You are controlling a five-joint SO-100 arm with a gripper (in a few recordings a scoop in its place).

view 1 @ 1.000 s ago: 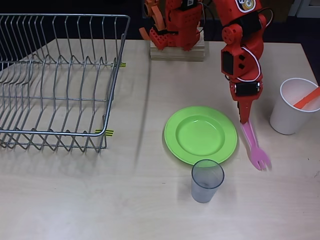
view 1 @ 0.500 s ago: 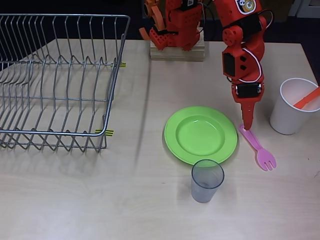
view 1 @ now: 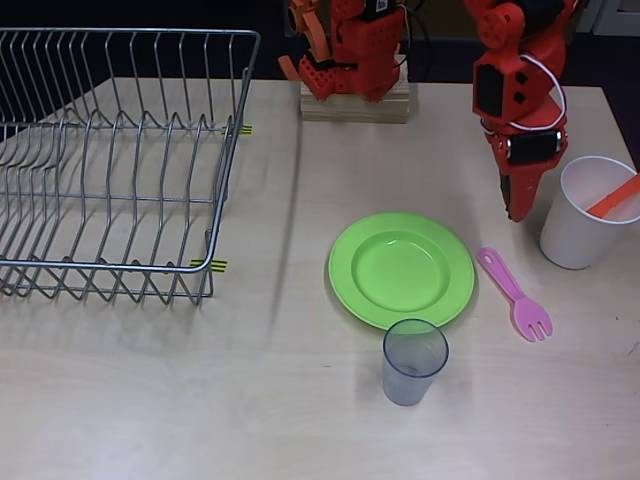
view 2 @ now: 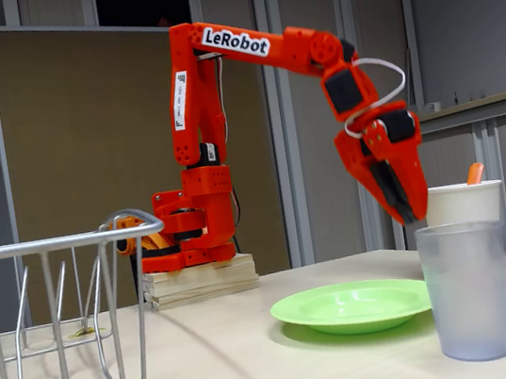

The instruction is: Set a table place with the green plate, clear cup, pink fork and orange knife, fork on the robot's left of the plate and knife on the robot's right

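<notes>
Pink, the fork [view 1: 514, 293] lies flat on the desk [view 1: 300, 400] just right of the green plate [view 1: 401, 269] in the overhead view, tines toward the near edge, a thin strip of bare wood between them. The clear cup [view 1: 413, 361] stands upright at the plate's near rim. The orange knife [view 1: 614, 196] leans inside a white cup [view 1: 588, 212] by the desk's right edge. The gripper [view 1: 517, 207] hangs closed and empty between plate and white cup, above the desk. A wire dish rack [view 1: 110, 160] fills the left side.
</notes>
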